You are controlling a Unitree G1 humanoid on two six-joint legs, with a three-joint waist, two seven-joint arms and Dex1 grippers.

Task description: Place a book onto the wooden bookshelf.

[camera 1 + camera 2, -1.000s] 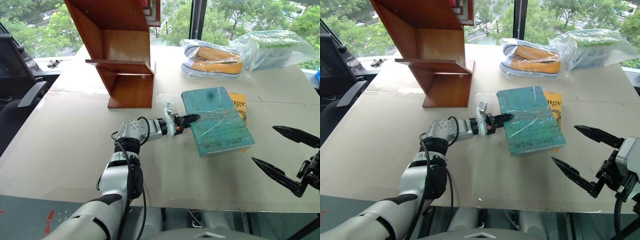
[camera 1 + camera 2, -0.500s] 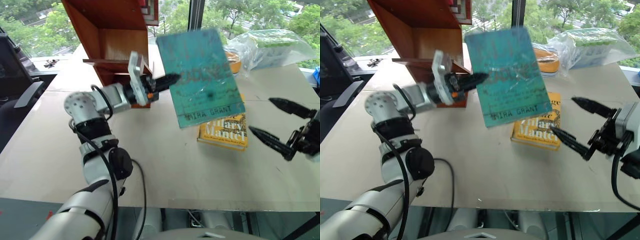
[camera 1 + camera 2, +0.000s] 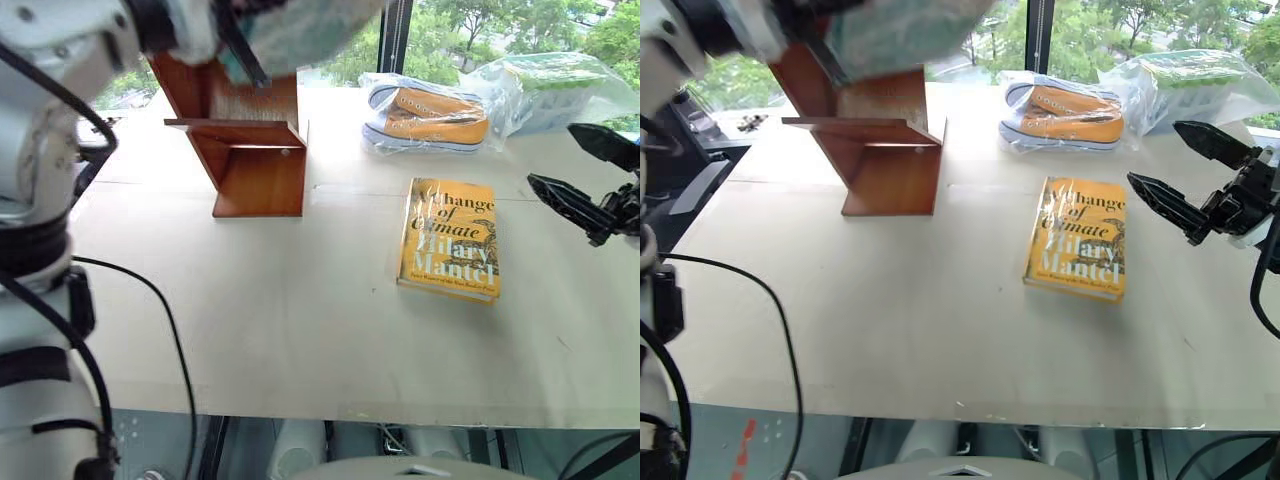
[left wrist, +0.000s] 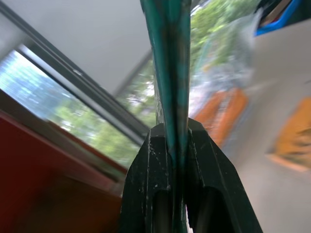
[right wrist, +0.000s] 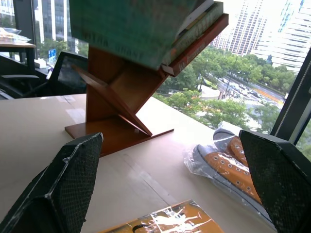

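So we're at the carry step: the left gripper (image 4: 177, 141) has its jaws clamped tight on the edge of the book (image 5: 131, 29), held high up by the top of the wooden bookshelf (image 3: 255, 160). The right gripper (image 3: 1185, 175) hangs wide open over the tabletop (image 3: 250, 320), holding nothing. Next move is probably lining the book up with a slanted board before letting go.

The book (image 5: 131, 26) is held up before the wooden bookshelf (image 3: 255, 150), left of the sneakers (image 3: 428, 118).
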